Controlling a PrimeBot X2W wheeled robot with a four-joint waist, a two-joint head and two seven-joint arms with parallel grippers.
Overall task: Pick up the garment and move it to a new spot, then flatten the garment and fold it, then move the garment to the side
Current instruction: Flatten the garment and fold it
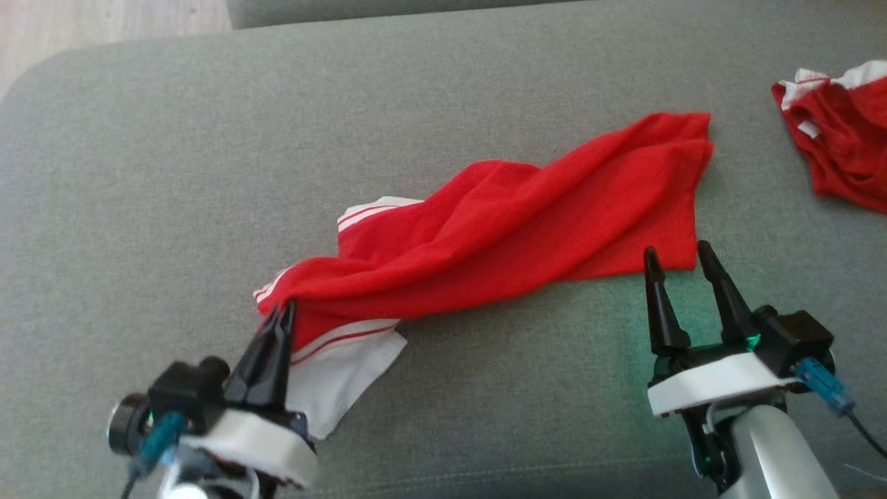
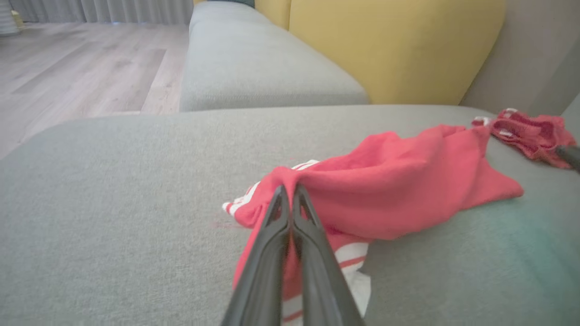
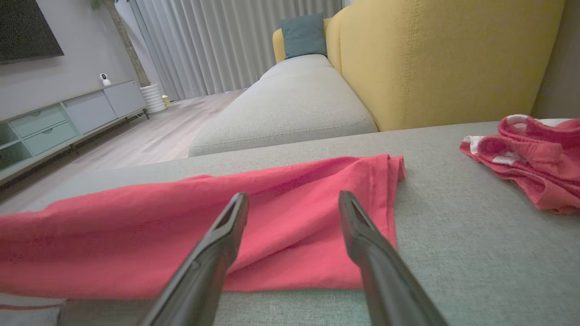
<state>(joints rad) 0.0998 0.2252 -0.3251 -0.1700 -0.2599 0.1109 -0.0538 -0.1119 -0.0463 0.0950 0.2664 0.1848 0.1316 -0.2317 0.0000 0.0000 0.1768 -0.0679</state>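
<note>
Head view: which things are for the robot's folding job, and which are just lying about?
Job: long red cloth garment with white striped trim; left gripper, shut on it; right gripper, open.
Lying about: crumpled red-and-white garment, far right.

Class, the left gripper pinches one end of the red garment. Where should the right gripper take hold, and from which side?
On the red garment, grip the near hem corner, approaching low from the robot's side. It lies flat ahead of the open right gripper, opposite the left gripper.

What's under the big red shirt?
The grey cushion lies under the red shirt. Its own white striped part peeks out below. Anything else beneath is hidden by cloth.
</note>
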